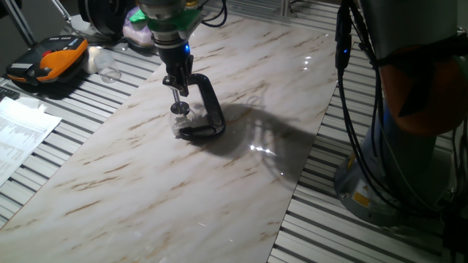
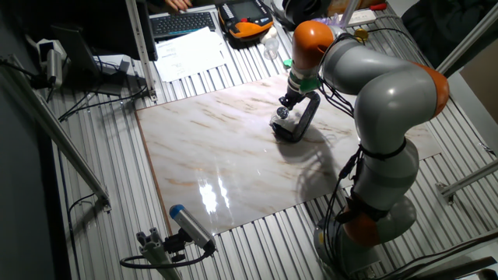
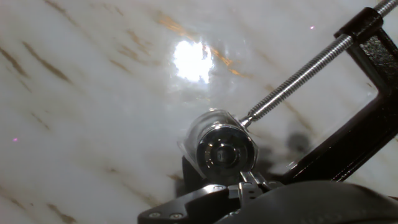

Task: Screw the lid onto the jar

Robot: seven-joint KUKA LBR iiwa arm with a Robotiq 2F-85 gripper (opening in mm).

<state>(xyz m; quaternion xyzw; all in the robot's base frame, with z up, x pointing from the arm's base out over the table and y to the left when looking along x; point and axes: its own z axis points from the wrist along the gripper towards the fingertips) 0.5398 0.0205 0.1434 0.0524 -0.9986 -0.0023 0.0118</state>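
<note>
Silvery lid [image 3: 225, 151] shows low in the hand view, sitting on the clear glass jar [image 3: 202, 127], which the black C-clamp [image 1: 208, 109] pins to the marble worktop [image 1: 146, 183]. Hand [image 1: 178, 86] hovers just above; grip fully shut.

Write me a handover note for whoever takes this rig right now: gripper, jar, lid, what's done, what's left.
Gripper: directly above the jar, right at the lid; it is fully shut.
Jar: upright on the marble table, held in the black C-clamp, whose screw presses against its side.
Lid: sitting on the jar's mouth, seen shiny and round in the hand view.
Done: jar clamped, lid placed on top.
Left: how far the lid is threaded cannot be seen; check its seating, finish turning it tight, then release and lift the arm.
</note>
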